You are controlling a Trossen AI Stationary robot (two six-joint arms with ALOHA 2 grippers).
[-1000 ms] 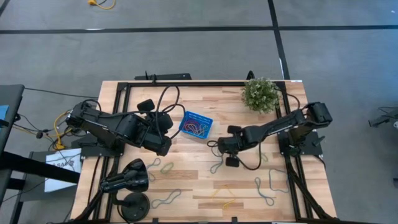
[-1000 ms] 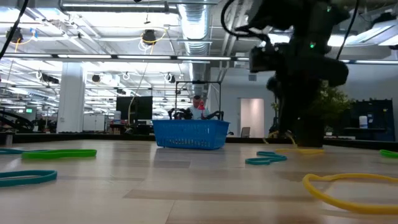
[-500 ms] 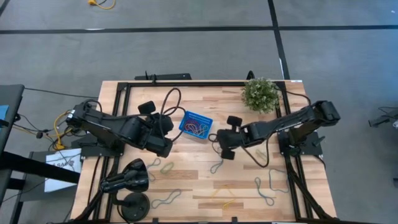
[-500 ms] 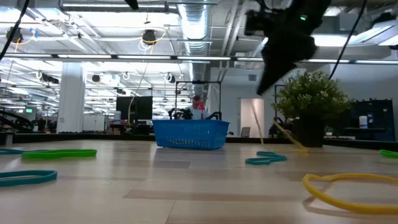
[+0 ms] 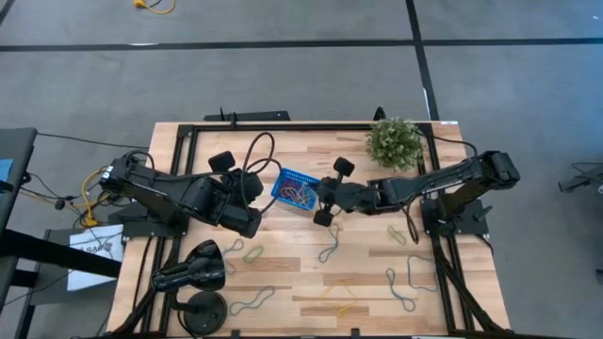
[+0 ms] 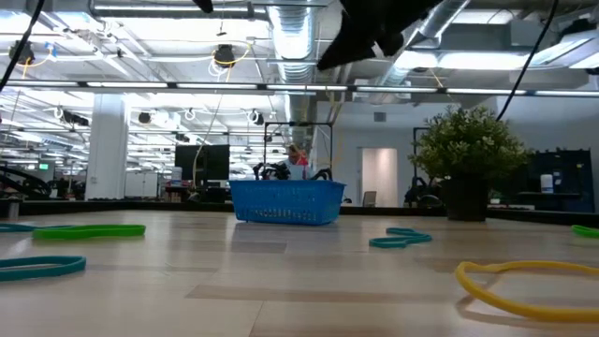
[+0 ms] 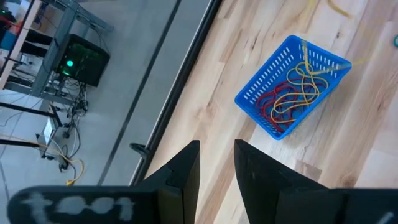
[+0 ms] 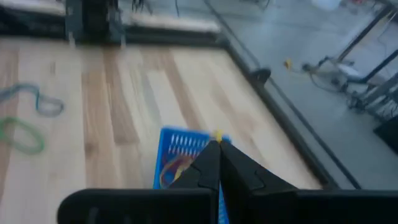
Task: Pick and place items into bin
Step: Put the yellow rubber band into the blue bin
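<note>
Blue bin (image 5: 297, 189) near table (image 5: 283, 292) centre, red/yellow bands inside. Right gripper (image 8: 217, 148) at its 3 o'clock edge, clamped on a yellow band (image 8: 218, 135). Left gripper (image 7: 216, 163) part-open, empty, at 9 o'clock.

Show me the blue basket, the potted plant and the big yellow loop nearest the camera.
blue basket (image 6: 286, 202): low view, on its mesh front wall.
potted plant (image 5: 393, 142): high view, on the middle of its leaves.
yellow loop (image 6: 524, 281): low view, on its near strand.
</note>
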